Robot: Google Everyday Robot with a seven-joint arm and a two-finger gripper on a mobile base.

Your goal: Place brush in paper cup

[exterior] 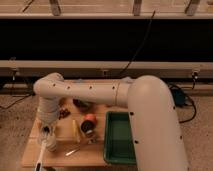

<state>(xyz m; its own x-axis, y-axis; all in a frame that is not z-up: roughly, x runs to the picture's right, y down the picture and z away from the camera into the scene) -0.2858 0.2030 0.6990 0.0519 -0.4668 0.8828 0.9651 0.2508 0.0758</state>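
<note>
My gripper hangs from the white arm over the left part of the wooden table. It is shut on the brush, whose slim pale handle slants down and left from it, past the table's front edge. The paper cup shows as an off-white shape just right of the brush's upper end. It sits directly below the gripper, which largely hides it. I cannot tell whether the brush touches the cup.
A green tray fills the table's right side. An orange bowl, a yellowish stick and a metal spoon lie in the middle. A dark bowl stands behind them. The arm's large link covers the right.
</note>
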